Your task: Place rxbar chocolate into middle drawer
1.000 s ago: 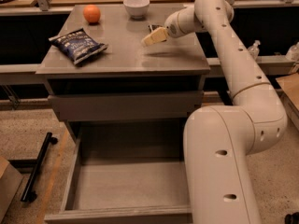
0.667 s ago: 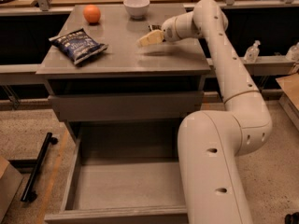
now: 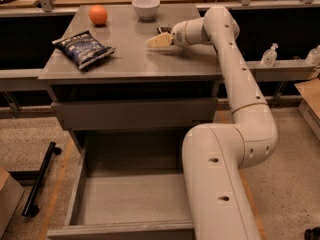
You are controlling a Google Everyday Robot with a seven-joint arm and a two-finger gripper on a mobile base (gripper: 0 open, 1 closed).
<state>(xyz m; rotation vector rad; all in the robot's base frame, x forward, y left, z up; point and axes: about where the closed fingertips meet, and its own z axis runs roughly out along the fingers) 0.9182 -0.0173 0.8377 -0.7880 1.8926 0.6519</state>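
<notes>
reach-and-grasp step, i judge: my cream two-finger gripper (image 3: 159, 40) sits right of centre on the grey benchtop (image 3: 130, 56), just beside the small flat black rxbar chocolate (image 3: 162, 30) (clenched or not, i cannot tell). next: secure it, then lower it into the open wide grey middle drawer (image 3: 76, 186) below the front edge.

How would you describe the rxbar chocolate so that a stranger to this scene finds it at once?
Start at the grey cabinet top above the open drawer. Near the white bowl, the gripper reaches in from the right; the rxbar chocolate lies just behind its tip. It is small, flat and black, unlike the crinkled blue chip bag and the orange on the left.
</notes>
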